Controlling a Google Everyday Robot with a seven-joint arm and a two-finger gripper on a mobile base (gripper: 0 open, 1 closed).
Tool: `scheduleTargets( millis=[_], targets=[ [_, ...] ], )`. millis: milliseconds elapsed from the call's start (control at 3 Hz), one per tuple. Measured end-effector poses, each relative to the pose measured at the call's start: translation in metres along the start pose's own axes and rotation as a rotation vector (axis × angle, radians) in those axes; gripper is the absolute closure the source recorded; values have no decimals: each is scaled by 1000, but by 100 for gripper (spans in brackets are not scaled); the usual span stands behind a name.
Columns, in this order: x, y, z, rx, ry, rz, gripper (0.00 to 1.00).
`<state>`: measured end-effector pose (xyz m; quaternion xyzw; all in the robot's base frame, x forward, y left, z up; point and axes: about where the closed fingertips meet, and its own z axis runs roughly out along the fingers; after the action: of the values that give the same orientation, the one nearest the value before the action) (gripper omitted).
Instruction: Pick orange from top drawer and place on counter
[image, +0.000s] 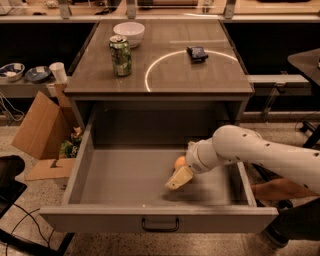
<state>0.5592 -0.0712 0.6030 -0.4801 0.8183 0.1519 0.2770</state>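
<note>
Claw (179, 178) beside one orange (179, 162) in top drawer (100, 220)

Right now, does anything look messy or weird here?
Nothing is spilled or broken. The oddest thing is an orange lying inside the open top drawer, right by the gripper. Left of the drawer, a cardboard box sits with flaps open on the floor.
</note>
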Motion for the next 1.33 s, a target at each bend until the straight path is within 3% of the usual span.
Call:
scheduleTargets(
  millis=[333,667,1000,1333],
  targets=[
    [17,2,-6,45,7,54,16],
    [27,5,-11,69,0,100,39],
    [28,5,-10,70,-1,102,70],
    [28,5,-10,70,-1,102,93]
  ],
)
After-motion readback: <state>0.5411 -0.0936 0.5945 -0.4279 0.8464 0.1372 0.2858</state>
